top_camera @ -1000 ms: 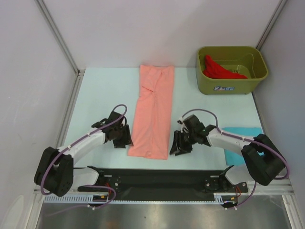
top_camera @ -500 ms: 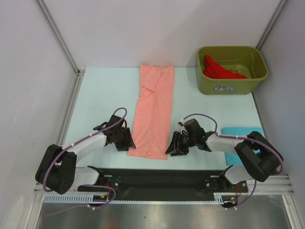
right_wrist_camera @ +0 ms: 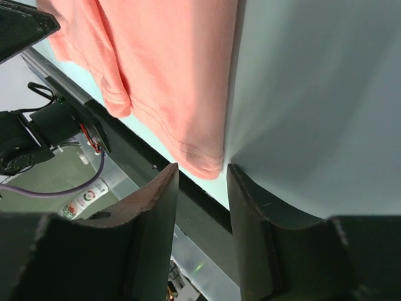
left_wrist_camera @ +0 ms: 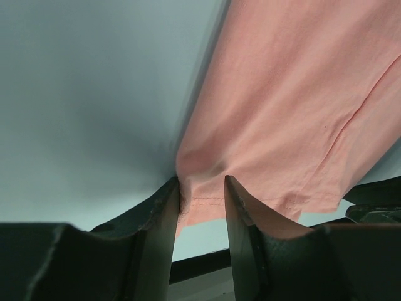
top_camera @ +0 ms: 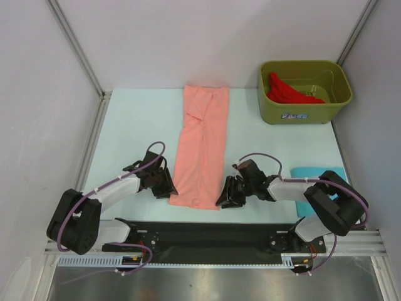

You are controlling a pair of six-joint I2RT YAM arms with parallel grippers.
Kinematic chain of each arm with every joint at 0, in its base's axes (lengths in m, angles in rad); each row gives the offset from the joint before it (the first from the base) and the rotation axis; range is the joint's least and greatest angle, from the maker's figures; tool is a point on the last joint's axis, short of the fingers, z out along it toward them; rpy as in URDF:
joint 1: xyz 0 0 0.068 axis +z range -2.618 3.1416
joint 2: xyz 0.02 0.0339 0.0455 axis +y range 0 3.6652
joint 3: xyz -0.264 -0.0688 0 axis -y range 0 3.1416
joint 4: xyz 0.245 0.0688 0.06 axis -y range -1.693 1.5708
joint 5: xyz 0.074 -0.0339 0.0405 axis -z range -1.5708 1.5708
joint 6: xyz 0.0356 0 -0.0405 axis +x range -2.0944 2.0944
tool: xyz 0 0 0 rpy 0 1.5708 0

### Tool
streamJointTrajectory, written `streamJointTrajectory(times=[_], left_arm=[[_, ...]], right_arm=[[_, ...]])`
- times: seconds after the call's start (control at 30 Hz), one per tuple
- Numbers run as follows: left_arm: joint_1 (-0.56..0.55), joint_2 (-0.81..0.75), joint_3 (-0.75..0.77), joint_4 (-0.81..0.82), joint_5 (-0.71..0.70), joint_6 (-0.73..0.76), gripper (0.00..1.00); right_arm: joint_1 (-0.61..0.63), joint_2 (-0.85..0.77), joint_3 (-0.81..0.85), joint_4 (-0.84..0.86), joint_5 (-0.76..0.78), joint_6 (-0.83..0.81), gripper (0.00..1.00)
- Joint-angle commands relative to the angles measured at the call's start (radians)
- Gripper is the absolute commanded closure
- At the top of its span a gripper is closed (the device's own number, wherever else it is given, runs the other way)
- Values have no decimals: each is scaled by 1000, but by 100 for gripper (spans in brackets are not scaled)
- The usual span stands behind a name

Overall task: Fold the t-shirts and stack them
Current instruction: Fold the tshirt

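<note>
Pink shirt (top_camera: 202, 150) lies flat at the centre of the surface (top_camera: 138, 125), folded into a long strip running from 12 to 6 o'clock, with the hem at the near end.

Left fingers (left_wrist_camera: 160, 219) sit at the hem's 7 o'clock corner. They are parted and not clamped. A small bunch of fabric stands in the gap, and one finger touches the shirt's edge.

Right fingers (right_wrist_camera: 156, 213) sit at the hem's 5 o'clock corner. They are also parted, with the stitched corner just at the tips and nothing pinched.

Red shirt (top_camera: 288, 93) is crumpled inside the tub (top_camera: 338, 84) at 1 o'clock.

Blue shirt (top_camera: 316, 173) lies on the surface at 4 o'clock, partly hidden by the right arm.
</note>
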Motion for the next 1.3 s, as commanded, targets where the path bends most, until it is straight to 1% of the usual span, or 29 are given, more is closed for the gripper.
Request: streamJointTrajectory(times=[0.0, 0.27, 0.47, 0.57, 0.67, 0.83, 0.87, 0.93, 0.97, 1.0, 1.03, 1.07, 1.1, 1.13, 1.23, 1.27], left_arm=[[3, 36, -53, -103, -110, -3, 59], [3, 27, -56, -103, -110, -8, 60], [3, 30, -58, -100, -115, -8, 64], [3, 32, -56, -100, -118, -10, 65], [3, 33, -56, -102, -123, -13, 69], [3, 36, -59, -103, -121, -26, 72], [3, 35, -61, -102, -120, -26, 77], [3, 32, -66, -95, -114, -34, 82], [3, 30, -70, -92, -107, -37, 90], [3, 28, -82, -85, -92, -48, 93], [3, 19, -93, -76, -75, -54, 96], [3, 12, -119, -62, -60, -71, 99], [1, -1, -134, -39, -28, -79, 99], [1, -25, -151, -23, -11, -89, 99], [-5, -85, -231, 39, 55, -138, 100], [-17, -137, -272, 55, 73, -166, 99]], right_arm=[[16, 7, -22, 29, 54, 52, 58], [16, 0, -57, 29, 97, 126, 61], [19, 1, -80, 37, 109, 190, 66], [19, 4, -91, 24, 126, 197, 68], [19, 36, -91, 41, 116, 189, 68], [19, 85, -95, 72, 106, 186, 68], [19, 84, -98, 70, 108, 180, 70], [18, 76, -100, 46, 117, 160, 82], [16, 69, -100, 29, 128, 152, 87], [16, 56, -103, 11, 136, 142, 96], [18, 23, -104, -29, 157, 120, 100], [16, 6, -108, -54, 171, 105, 100], [16, -19, -112, -71, 183, 88, 100], [15, -64, -115, -145, 207, 47, 100], [16, -158, -138, -224, 229, -12, 100], [16, -178, -147, -235, 228, -32, 100]])
